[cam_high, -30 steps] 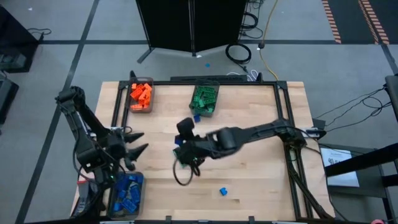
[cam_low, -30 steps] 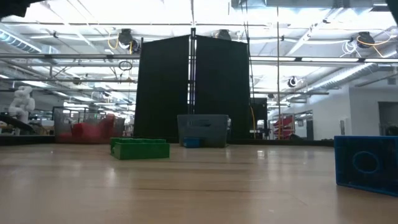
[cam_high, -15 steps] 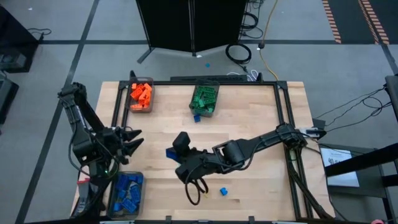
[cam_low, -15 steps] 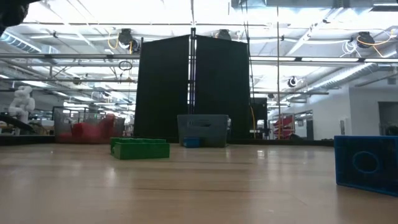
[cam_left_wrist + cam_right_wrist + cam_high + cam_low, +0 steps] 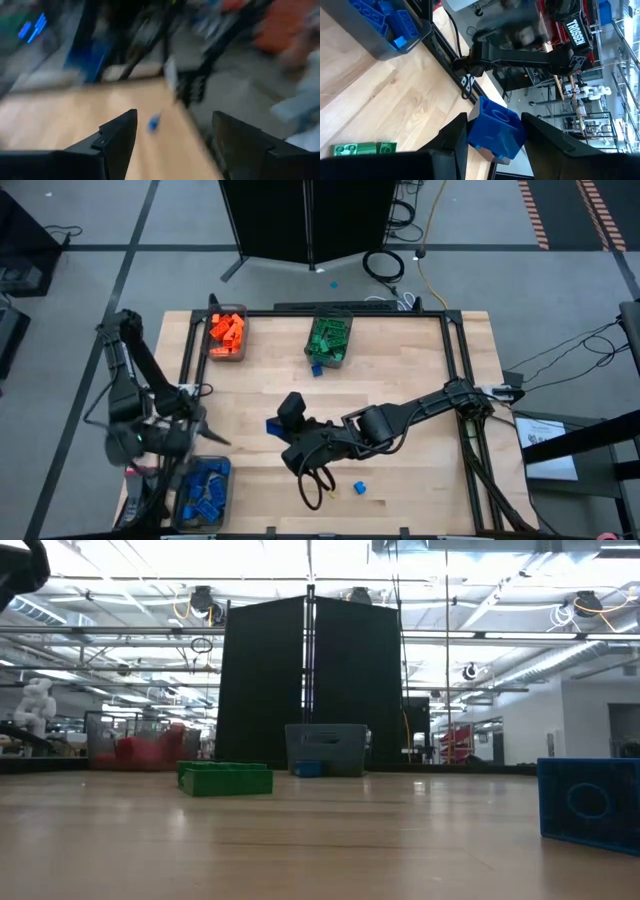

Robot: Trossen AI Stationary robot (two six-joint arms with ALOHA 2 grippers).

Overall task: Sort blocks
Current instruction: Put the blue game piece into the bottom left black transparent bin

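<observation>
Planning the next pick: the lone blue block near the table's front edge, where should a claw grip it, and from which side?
Take the blue block by two opposite flat side walls, coming straight down. It is boxy and sits alone on bare wood, with room around for fingers. The right claw is shut on a held block, so the open left claw seems freer.

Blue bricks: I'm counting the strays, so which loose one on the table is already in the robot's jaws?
The small blue studded brick pinched in the right gripper; the two other stray blue bricks lie free on the wood.
</observation>
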